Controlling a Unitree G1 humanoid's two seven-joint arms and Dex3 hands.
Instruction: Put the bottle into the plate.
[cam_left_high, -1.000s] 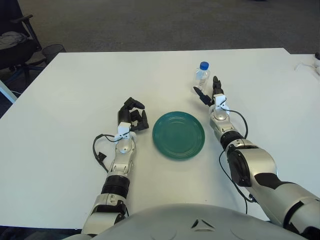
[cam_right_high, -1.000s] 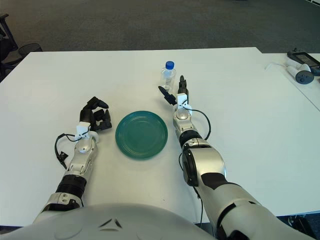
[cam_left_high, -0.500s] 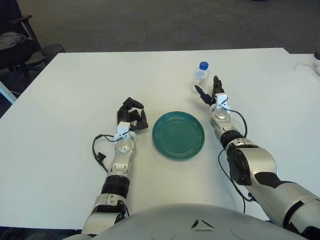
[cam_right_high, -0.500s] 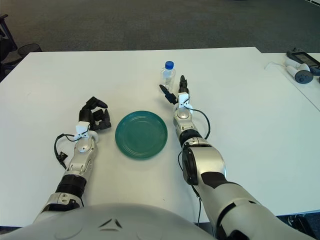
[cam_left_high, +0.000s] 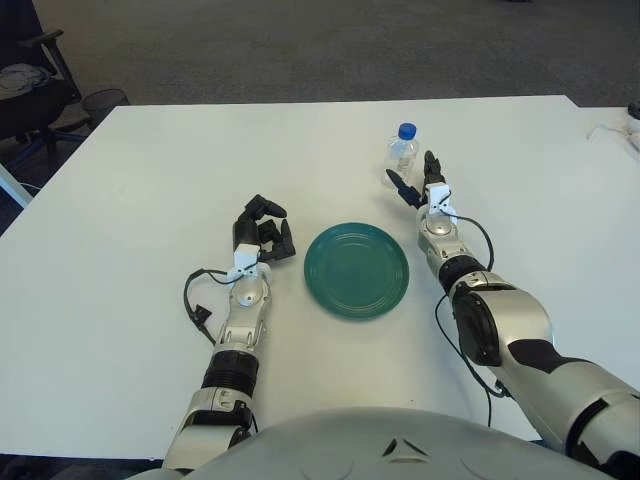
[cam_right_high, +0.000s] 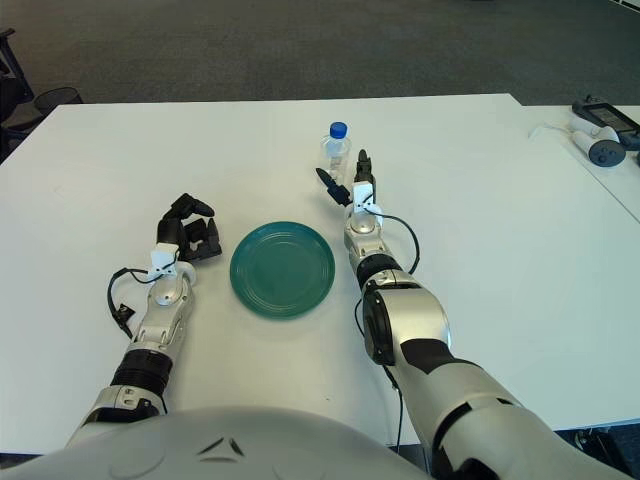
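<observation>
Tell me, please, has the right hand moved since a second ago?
Yes. The right hand has crept forward toward the bottle, away from the plate, fingers open just short of it.

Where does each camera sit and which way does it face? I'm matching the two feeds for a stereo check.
Left eye view: on the head, looking forward and down at the white table; both arms and the torso's top edge show.
Right eye view: beside it, same aim, scene shifted leftward; same body parts show.
Shared: the green plate, the bottle beyond it, the right hand open just short of the bottle, and the left hand curled left of the plate.
</observation>
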